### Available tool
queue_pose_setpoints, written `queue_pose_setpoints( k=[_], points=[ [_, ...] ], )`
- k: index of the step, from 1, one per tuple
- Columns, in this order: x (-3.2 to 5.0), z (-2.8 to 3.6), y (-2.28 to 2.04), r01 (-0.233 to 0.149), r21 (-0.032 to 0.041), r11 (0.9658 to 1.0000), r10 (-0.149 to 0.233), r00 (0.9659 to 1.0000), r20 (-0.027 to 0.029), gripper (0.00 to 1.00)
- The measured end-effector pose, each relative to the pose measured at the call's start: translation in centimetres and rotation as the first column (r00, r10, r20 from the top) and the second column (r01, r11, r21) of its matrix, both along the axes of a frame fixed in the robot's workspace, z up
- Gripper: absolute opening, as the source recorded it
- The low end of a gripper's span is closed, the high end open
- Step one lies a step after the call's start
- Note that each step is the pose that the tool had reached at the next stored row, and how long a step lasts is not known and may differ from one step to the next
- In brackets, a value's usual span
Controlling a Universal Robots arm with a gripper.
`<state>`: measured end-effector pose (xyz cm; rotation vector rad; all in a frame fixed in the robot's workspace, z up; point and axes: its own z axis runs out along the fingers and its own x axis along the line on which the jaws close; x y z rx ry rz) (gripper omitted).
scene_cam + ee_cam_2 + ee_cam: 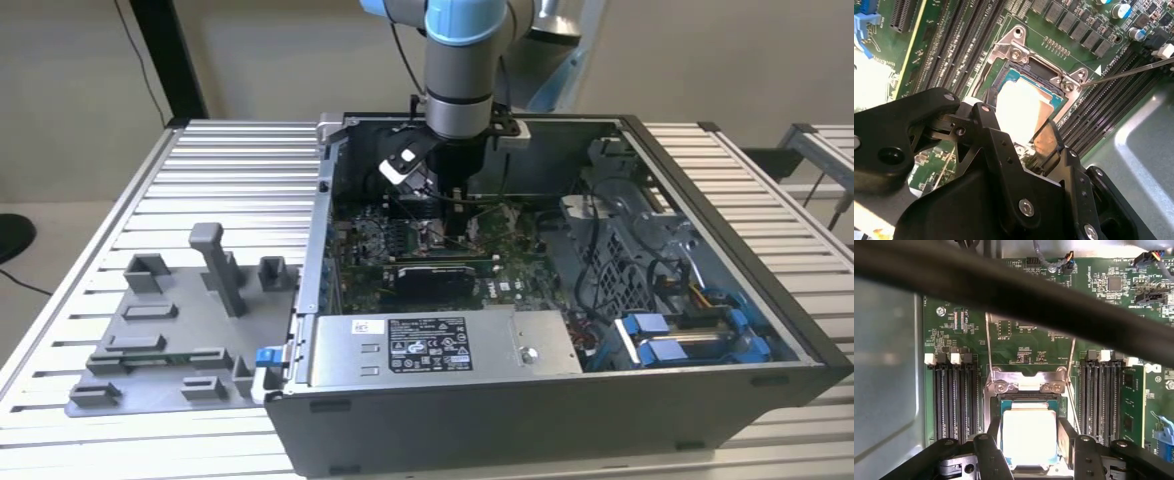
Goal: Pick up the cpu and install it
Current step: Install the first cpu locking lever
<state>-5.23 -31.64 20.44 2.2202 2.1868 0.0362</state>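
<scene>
The cpu [1029,435], a pale silver square with a thin green rim, lies in or just over the open socket frame [1024,385] on the green motherboard. My gripper [1029,442] reaches down into the computer case [747,200], and its two dark fingers [995,432] press close against opposite edges of the chip. In the second wrist view the cpu [1016,107] glares brightly between the fingers, with the gripper [1019,125] over it. The exterior view shows the gripper [454,215] low over the board.
The socket's wire lever [1124,72] stands raised beside the frame. Memory slots [954,400] flank the socket on both sides. A power supply [441,345] and blue drive bays [681,335] crowd the case. Grey fixture blocks [174,320] sit on the slatted table at the exterior view's left.
</scene>
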Motion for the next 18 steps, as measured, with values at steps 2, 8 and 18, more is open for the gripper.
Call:
queue_pose_setpoints(
  k=[2, 8, 18],
  points=[
    [0.0, 0.0, 0.01, 0.0, -0.0063, 1.0, 0.0, 1.0, 0.0002, 0.0],
    [0.01, 0.02, 0.02, 0.0, -0.0181, 0.9998, 0.0, 1.0, -0.0005, 0.0],
    [0.02, -0.13, 0.25, 0.0, -0.0178, 0.9998, 0.0, 1.0, -0.0003, 0.0]
  ],
)
